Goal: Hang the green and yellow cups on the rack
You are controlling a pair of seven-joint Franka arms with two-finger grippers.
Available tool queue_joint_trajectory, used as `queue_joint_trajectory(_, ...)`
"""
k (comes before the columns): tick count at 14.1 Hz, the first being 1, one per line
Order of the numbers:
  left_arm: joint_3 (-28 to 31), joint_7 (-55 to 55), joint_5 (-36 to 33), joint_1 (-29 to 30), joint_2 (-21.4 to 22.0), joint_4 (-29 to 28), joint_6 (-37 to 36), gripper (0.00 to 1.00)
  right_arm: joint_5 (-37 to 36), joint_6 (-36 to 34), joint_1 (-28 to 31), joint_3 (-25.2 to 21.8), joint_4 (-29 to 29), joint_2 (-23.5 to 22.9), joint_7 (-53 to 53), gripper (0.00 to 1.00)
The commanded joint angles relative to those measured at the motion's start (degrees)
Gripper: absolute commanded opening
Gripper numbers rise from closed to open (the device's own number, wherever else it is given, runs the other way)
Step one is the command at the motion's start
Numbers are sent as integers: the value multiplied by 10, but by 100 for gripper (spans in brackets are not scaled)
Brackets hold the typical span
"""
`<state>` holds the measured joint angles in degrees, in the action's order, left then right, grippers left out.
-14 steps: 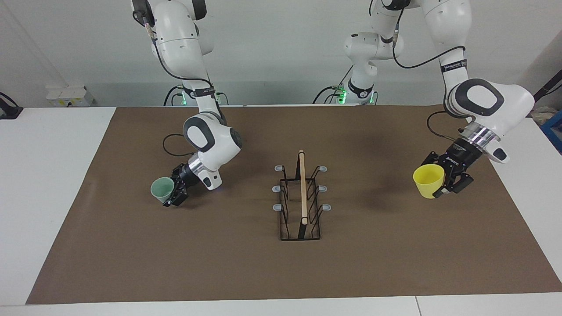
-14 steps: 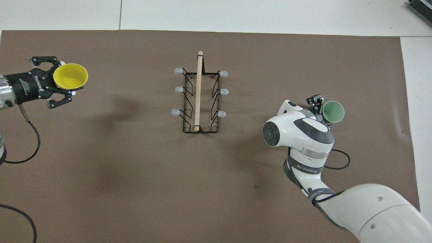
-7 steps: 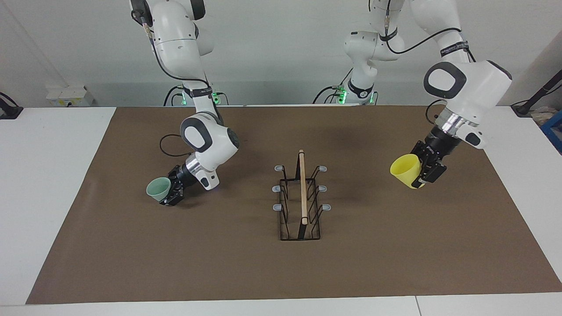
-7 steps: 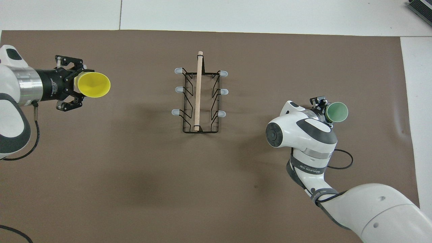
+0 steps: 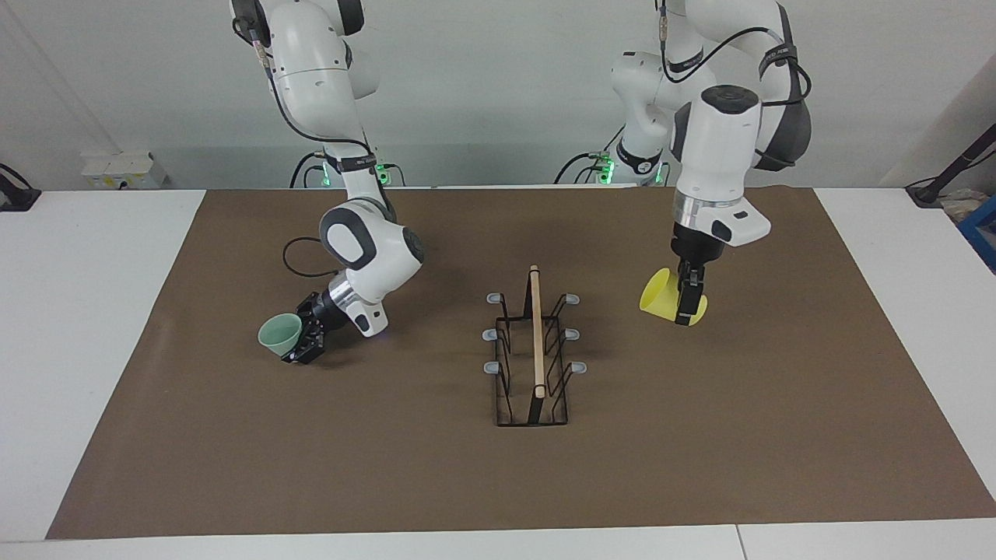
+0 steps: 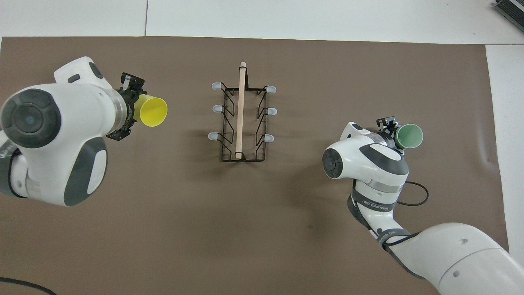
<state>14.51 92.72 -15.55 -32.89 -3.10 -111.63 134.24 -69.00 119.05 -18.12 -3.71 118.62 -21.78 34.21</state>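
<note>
The rack (image 5: 534, 350) (image 6: 242, 119) stands upright in the middle of the brown mat (image 5: 513, 482) (image 6: 163, 229), its wooden bar running away from the robots and three grey-tipped pegs on each side, all bare.

The yellow cup (image 5: 661, 299) (image 6: 152, 111) is up in the air toward the left arm's end of the table from the rack, tipped on its side with its mouth turned toward the rack. The left gripper (image 5: 688, 309) (image 6: 130, 107) is clamped on its wall, pointing down from the arm above.

The green cup (image 5: 278, 335) (image 6: 409, 136) is well apart from the rack toward the right arm's end, low over the mat and tilted, its mouth facing away from the rack. The right gripper (image 5: 305, 342) (image 6: 391, 128) is clenched on it.
</note>
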Motion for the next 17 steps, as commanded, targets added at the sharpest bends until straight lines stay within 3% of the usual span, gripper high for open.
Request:
queue_joint_trajectory(1,8,103,-158,-45,14,-21,11,0,-4,-7,8,4,10,38,-6,0)
queue_joint_trajectory(5,8,183,-308,-114,14,-44,-32,0,108,-3,24,4,-18,82,12,0)
queue_joint_trajectory(7,7,199,-375,-134,21,-55,-56,0,199,-2,23,4,-53,97,29,0)
queue_joint_trajectory(11,7,249,-440,-173,16,-75,-69,0,421,-10,16,5,-132,113,28,0)
queue_joint_trajectory(17,6,322,-502,-217,6,-90,-89,0,537,26,18,27,-143,133,25,0)
